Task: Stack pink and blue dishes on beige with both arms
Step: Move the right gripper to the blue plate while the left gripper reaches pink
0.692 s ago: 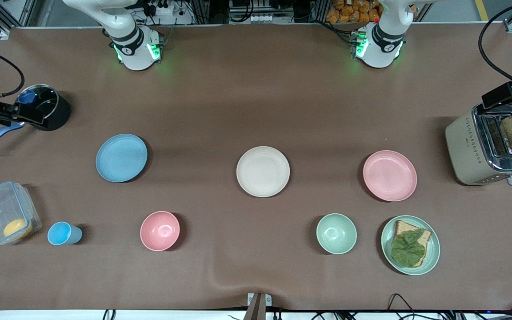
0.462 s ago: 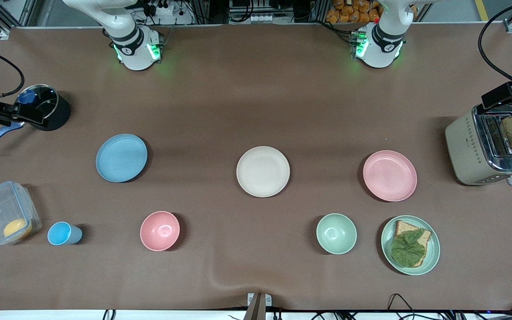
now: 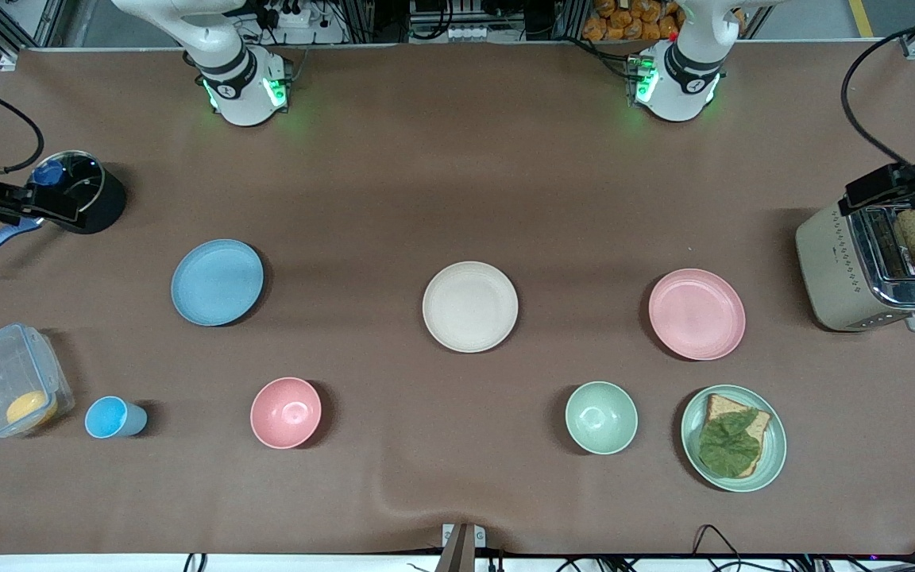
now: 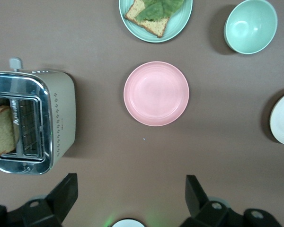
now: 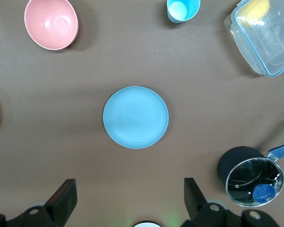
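Clear lidded box holding a yellow piece, green plate carrying toast under a leaf, toaster holding a bread slice, beige plate sitting mid-counter between blue plate and pink plate, left gripper hovering spread wide over the counter beside the pink plate, right gripper hovering spread wide beside the blue plate, no readable writing showing.

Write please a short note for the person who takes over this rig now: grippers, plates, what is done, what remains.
Left gripper: jaws open, empty, high over the table near the toaster.
Right gripper: jaws open, empty, high over the table near the black pot.
Beige plate: mid-table, bare.
Pink plate: toward the left arm's end, flat on the table.
Blue plate: toward the right arm's end, flat on the table.
Done: nothing stacked.
Left: put the pink and blue plates onto the beige one.
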`<state>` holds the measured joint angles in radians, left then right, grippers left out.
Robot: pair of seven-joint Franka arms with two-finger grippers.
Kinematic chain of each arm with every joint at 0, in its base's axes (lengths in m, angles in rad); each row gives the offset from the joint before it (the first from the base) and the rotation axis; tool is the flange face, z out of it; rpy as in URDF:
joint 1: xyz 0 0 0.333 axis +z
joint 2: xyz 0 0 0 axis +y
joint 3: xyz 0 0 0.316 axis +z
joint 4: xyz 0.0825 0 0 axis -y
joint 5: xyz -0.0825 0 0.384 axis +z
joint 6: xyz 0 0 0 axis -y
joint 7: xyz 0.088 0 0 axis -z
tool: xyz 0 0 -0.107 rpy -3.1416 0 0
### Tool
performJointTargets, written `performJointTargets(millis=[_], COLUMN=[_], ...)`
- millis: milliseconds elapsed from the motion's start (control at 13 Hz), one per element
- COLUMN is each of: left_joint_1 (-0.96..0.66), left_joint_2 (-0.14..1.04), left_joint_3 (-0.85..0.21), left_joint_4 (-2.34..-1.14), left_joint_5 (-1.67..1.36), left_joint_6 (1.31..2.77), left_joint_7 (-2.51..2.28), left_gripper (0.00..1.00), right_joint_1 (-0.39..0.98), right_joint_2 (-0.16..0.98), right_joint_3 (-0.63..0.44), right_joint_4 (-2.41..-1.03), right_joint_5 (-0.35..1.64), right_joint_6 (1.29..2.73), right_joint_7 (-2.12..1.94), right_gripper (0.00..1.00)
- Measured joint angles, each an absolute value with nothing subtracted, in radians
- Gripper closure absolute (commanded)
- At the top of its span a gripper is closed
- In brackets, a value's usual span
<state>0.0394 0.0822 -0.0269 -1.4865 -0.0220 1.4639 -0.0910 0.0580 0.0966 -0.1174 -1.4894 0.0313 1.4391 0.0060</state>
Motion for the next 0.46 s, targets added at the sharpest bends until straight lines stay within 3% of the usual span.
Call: performJointTargets(millis=[462], left_joint_1=[0.039], left_joint_2=[0.094], left_joint_3=[-0.031], left_joint_4=[-1.595], left_joint_5=[0.014], left_joint_6=[1.585], left_joint_7=[-0.096], left_gripper=[0.00], right_joint_1=[-0.029], right_joint_2=[0.154], right_joint_3=[-0.123], right_joint_4=[-1.514], right_joint_5=[0.025], right_joint_6=[1.417], right_joint_7=[-0.034], right_gripper=[0.00])
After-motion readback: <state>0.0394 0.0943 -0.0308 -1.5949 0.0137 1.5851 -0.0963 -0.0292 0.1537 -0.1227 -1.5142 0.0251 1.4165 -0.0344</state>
